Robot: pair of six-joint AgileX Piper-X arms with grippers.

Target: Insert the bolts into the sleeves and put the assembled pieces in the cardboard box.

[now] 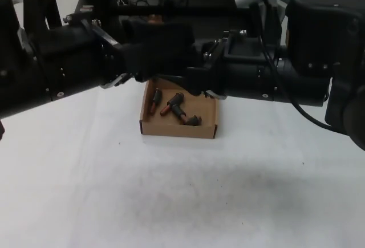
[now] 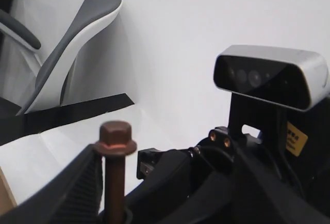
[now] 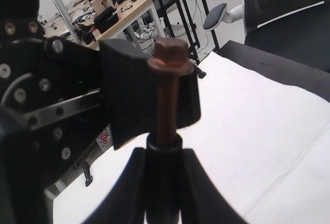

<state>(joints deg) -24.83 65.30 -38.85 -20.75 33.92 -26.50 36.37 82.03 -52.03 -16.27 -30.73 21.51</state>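
Observation:
A copper bolt (image 3: 166, 95) with a hex head stands upright, its lower end inside a black sleeve (image 3: 164, 149). My right gripper (image 3: 164, 183) is shut on that sleeve. The left gripper (image 1: 165, 48) meets it above the cardboard box (image 1: 178, 129). It stands open, and the ribbed inner face of one of its fingers (image 3: 139, 100) is right behind the bolt's shaft. In the left wrist view the same bolt (image 2: 116, 152) rises beside that finger (image 2: 82, 188). Several assembled bolt-and-sleeve pieces (image 1: 177, 104) lie in the box.
White cloth (image 1: 171, 191) covers the bench around the box. Both arms are high above the bench and hide the box's back wall. The right arm's wrist camera (image 2: 270, 77) is close in front of the left one. Chairs and desks stand beyond the bench.

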